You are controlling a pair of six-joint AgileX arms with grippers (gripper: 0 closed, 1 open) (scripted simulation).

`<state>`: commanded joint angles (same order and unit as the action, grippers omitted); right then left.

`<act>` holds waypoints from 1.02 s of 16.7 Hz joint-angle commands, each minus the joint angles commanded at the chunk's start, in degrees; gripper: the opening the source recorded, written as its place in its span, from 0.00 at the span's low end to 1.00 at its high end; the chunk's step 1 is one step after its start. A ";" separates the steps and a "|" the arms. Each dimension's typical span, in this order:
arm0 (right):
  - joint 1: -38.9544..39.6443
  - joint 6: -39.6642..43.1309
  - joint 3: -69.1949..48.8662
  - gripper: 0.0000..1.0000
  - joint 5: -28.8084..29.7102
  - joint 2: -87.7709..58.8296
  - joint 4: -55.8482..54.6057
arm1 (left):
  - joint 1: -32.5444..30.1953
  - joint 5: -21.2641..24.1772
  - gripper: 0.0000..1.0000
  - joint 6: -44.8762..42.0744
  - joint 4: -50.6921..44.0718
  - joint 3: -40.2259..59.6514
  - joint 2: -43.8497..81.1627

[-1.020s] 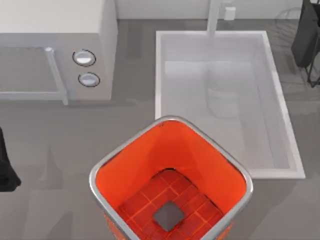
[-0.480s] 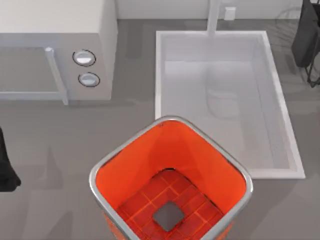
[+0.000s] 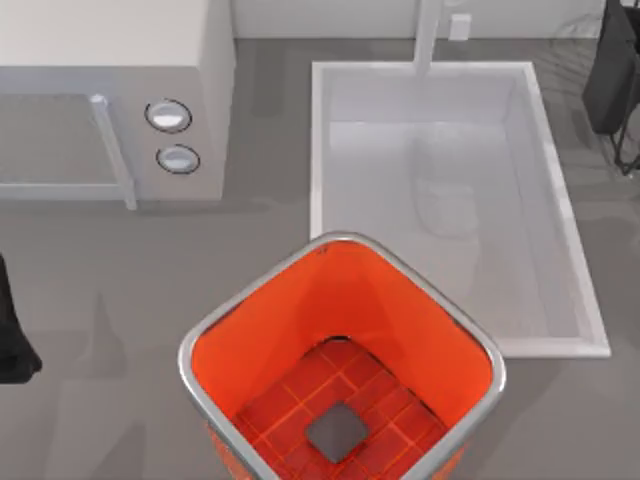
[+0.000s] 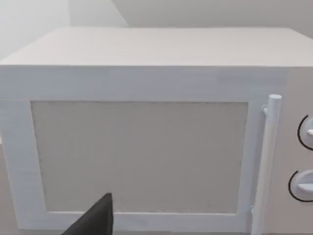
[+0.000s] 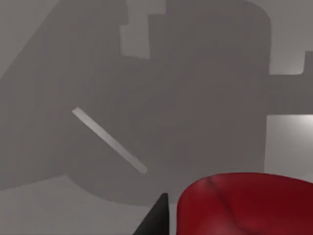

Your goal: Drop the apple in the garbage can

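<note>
Grey tabletop [image 3: 120,290] carries the can [image 3: 345,300] at front centre. Right end effector [image 5: 161,220], at far right by the sink [image 3: 450,200], has the apple [image 5: 244,205] beside its finger; grip undeterminable.

Red apple [image 5: 244,203], orange garbage can [image 3: 290,310] upright, open-mouthed

The grey counter [image 3: 120,280] is carrying three items. A white microwave [image 3: 110,90] is sitting at the rear left, its door handle and two round dials facing forward. A white rectangular sink basin [image 3: 450,200] is lying set into the surface at the right. The orange-red garbage can [image 3: 340,300] is standing at the front centre, its silver rim just beside the basin's near corner.
</note>
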<state>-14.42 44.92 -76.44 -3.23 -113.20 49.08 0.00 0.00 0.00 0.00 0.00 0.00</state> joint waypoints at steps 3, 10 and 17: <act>-0.04 0.18 -6.96 0.00 0.00 2.03 10.19 | 0.00 0.00 1.00 0.00 0.00 0.00 0.00; -0.04 0.14 -18.64 0.00 -0.06 6.66 25.72 | 0.00 0.00 1.00 0.00 0.00 0.00 0.00; 0.99 1.51 -18.37 0.00 -0.17 6.58 25.26 | 0.00 0.00 1.00 0.00 0.00 0.00 0.00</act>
<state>-13.43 46.43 -94.81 -3.40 -106.61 74.34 0.00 0.00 0.00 0.00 0.00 0.00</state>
